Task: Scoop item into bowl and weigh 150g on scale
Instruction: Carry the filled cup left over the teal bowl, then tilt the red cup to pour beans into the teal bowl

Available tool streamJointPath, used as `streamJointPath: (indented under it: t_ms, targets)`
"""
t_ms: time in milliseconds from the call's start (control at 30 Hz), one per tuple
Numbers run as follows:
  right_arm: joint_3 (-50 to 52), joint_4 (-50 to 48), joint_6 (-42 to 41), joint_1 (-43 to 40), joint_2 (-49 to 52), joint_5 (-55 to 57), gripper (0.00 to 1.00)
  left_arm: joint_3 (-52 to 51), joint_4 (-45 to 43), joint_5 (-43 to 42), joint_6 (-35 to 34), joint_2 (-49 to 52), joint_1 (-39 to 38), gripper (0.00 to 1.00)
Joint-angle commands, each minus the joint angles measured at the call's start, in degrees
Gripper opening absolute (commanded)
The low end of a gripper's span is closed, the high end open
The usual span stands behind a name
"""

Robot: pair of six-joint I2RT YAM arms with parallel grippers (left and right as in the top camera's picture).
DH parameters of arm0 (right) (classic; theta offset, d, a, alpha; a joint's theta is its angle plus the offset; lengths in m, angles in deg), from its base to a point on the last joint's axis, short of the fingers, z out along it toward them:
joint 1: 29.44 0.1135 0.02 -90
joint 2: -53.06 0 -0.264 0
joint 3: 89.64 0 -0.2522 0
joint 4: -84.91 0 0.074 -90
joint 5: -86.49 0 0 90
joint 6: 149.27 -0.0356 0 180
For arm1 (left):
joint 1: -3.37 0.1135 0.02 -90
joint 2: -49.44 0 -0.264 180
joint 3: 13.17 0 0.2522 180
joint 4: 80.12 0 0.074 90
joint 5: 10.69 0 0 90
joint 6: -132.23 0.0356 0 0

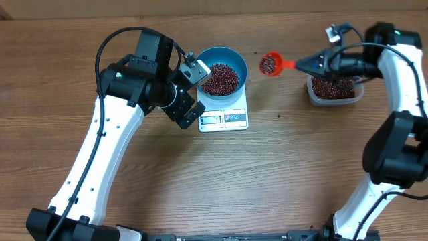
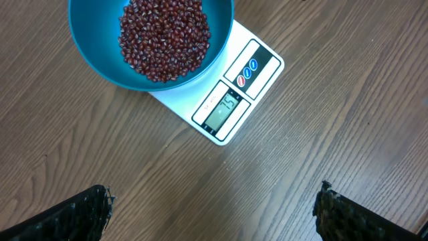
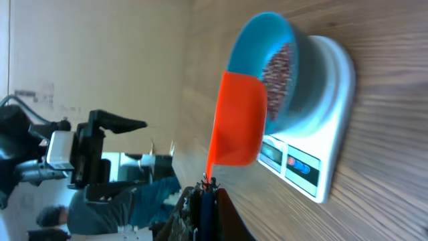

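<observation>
The blue bowl [image 1: 231, 57] stands on the white scale [image 1: 224, 118] and holds a heap of red-brown beans [image 1: 220, 79]. My left gripper [image 1: 195, 92] hangs open just left of the scale, with nothing between its fingers. In the left wrist view the bowl [image 2: 93, 47], the beans [image 2: 164, 33] and the scale [image 2: 251, 67] lie ahead of the open left gripper [image 2: 214, 214]. My right gripper [image 1: 301, 65] is shut on the handle of a red scoop [image 1: 271, 64], which carries beans above the table to the right of the bowl. The right wrist view shows the scoop [image 3: 237, 120] between my right gripper [image 3: 207, 194] and the bowl [image 3: 257, 37].
A clear plastic tub [image 1: 336, 92] of beans sits at the right, under my right arm. A few stray beans lie on the wood near the scale's right side. The scale's display [image 2: 224, 107] is lit.
</observation>
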Motion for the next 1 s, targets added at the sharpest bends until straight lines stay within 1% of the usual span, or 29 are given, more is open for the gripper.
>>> streamJointPath:
  t_ms: [0, 167, 300, 433, 633, 767, 900, 967]
  targets:
    - [-4.7, -0.7, -3.3, 3.6, 0.2, -1.1, 0.04, -0.3, 0.0, -0.1, 0.9, 0.3, 0.2, 0.99]
    - [-9.8, -3.9, -10.8, 8.8, 0.2, 6.8, 0.04, -0.3, 0.0, -0.1, 0.9, 0.3, 0.2, 1.00]
    - [-14.5, -5.4, -15.9, 13.0, 0.2, 16.0, 0.04, -0.3, 0.0, 0.0, 0.9, 0.3, 0.2, 0.99]
    - [-18.8, -5.6, -18.8, 17.1, 0.2, 26.8, 0.04, -0.3, 0.0, -0.1, 0.9, 0.3, 0.2, 0.99]
    - [-25.3, -4.2, -19.3, 24.1, 0.1, 43.6, 0.04, -0.3, 0.0, -0.1, 0.9, 0.3, 0.2, 1.00]
    - [-27.9, -3.5, -20.8, 29.4, 0.1, 58.1, 0.04, -0.3, 0.0, -0.1, 0.9, 0.3, 0.2, 1.00]
    - [-28.4, -3.6, -20.8, 33.8, 0.1, 67.2, 0.04, -0.3, 0.0, 0.0, 0.9, 0.3, 0.2, 1.00]
    - [-28.4, -3.6, -20.8, 35.1, 0.1, 70.1, 0.04, -0.3, 0.0, -0.1, 0.9, 0.3, 0.2, 1.00]
